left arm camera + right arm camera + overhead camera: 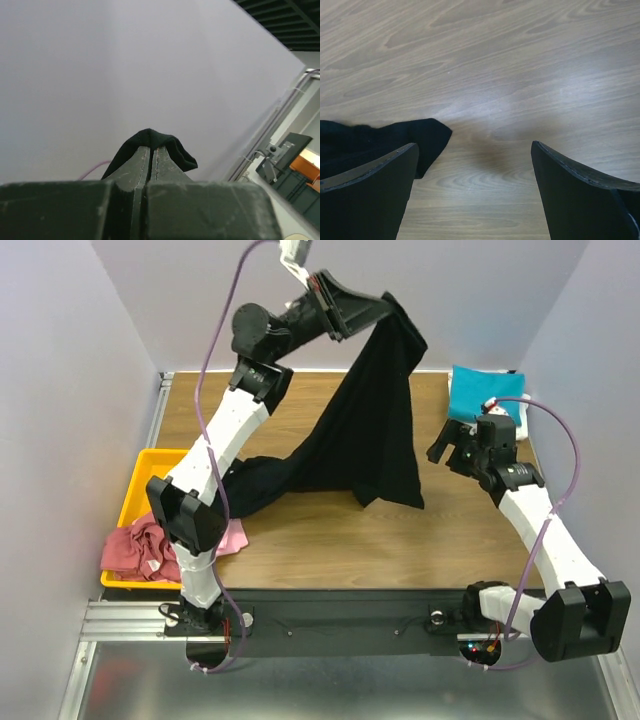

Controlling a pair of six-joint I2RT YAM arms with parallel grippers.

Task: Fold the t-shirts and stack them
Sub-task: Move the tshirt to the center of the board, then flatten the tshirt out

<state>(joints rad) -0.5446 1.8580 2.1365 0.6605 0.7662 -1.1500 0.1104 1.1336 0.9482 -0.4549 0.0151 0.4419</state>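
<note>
My left gripper [388,306] is clamped shut on a pinch of the large black cloth t-shirt [372,430] and holds it high over the far middle of the wooden table [330,540]. In the left wrist view, a black fold [150,139] bulges just past the closed fingertips.

The shirt hangs down from that pinch in a long drape. Its lower hem touches the wood, and a tail trails left toward the yellow plastic tray [150,462]. So its long axis runs from the raised corner, down and leftward.

My right gripper [447,448] hangs low over the table with its jaws spread wide and nothing between them. It is just right of the hanging cloth. From the right wrist, a black corner [427,135] lies flat on the wood ahead and to the left. I judge the right arm to be the nearer one for that free corner, so the reach goes leftward.

There is bare wood in front of the drape for spreading. The folded teal t-shirt [482,390] sits behind the right gripper. The crumpled dusty red t-shirt [135,545] and the pink t-shirt [236,536] crowd the tray side.
</note>
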